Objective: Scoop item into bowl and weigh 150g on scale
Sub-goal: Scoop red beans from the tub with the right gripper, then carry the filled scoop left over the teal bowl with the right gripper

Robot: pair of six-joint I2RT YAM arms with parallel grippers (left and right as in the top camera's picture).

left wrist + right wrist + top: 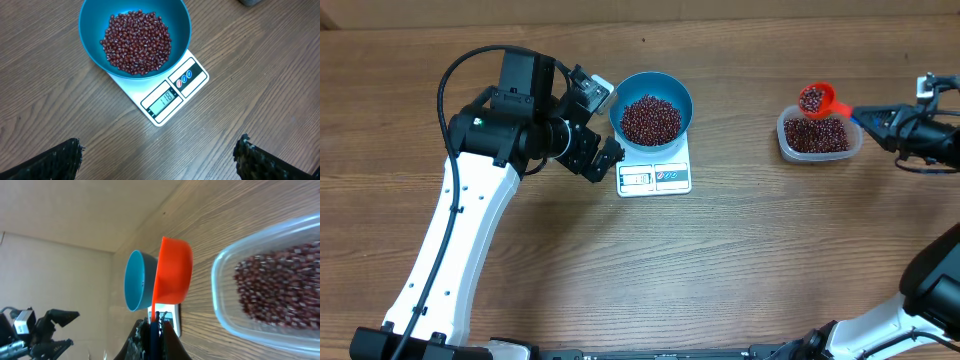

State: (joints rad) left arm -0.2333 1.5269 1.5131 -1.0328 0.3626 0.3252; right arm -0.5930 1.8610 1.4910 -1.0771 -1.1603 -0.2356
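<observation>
Beside our wide-open left gripper (603, 125), the deep round blue bowl (651, 78) on the flat white rectangular scale (655, 178) apparently reads short of target, so our right gripper (865, 117), above the clear plastic tub (820, 158), clamps an orange plastic scoop (814, 99) carrying more of the small maroon beans (651, 120) heaped in that bowl.

Overhead: small flat white rectangular scale (654, 178), back half hidden under round deep bright blue bowl (682, 97); display too small to read. Right arm (932, 285) runs off right edge. Left wrist: bowl's far rim cut by top edge; left gripper (159, 161) shows only fingertips (57, 161) at bottom corners; grey thing (250, 2) top right cut off, can't tell what. Right wrist: clear rounded-square plastic tub (216, 275) blurred, cut by right edge; small dark red-brown beans (280, 285) in it a smear; orange plastic scoop (172, 272) seen from outside, contents hidden there; handle buried in right gripper (156, 324), cut by bottom edge.
</observation>
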